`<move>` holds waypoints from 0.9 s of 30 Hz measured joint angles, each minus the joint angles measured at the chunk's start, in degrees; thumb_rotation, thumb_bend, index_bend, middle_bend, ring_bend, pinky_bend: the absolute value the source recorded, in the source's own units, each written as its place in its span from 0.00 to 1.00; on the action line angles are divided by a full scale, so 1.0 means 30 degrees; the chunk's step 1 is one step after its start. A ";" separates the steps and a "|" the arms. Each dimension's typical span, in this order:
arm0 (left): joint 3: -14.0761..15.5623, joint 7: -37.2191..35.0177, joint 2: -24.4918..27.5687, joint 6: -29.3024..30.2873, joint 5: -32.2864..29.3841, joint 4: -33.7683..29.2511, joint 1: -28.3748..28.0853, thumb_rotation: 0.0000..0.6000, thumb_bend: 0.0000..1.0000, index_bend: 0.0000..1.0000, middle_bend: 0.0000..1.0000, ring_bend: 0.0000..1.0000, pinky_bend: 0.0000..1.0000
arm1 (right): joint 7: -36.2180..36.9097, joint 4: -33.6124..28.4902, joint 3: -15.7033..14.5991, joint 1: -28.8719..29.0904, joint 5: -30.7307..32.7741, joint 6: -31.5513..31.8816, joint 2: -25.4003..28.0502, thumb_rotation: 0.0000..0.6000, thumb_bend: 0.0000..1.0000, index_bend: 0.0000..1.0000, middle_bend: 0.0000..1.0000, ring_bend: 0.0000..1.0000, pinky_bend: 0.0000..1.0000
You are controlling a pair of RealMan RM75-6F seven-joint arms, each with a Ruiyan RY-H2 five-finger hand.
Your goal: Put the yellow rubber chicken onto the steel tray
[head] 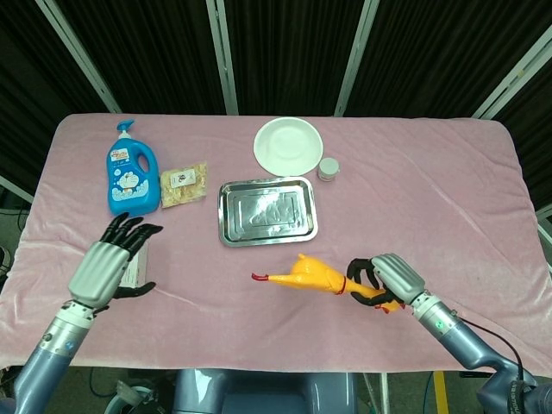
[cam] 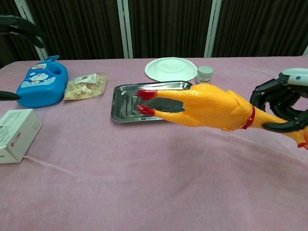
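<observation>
Grasping its neck, your right hand holds the yellow rubber chicken level, feet leftward, near the steel tray; left hand fingers released.

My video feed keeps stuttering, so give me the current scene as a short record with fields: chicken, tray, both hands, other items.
chicken: yellow rubber chicken held in the air by its neck end, red feet pointing toward the robot's left, not on the tray
tray: steel tray with nothing in it, on the pink cloth
right hand: right hand grips the chicken
left hand: left hand fingers spread, holding nothing, above the white box
other items: blue bottle, snack bag, white plate, small jar
</observation>
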 measured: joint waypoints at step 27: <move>-0.2385 0.7688 -0.6976 -0.2943 -1.0441 -0.1195 -0.7072 1.00 0.08 0.19 0.20 0.10 0.04 | -0.4484 -0.2466 0.1279 0.0930 0.2605 -0.1080 -0.0830 1.00 0.44 0.92 0.72 0.74 0.87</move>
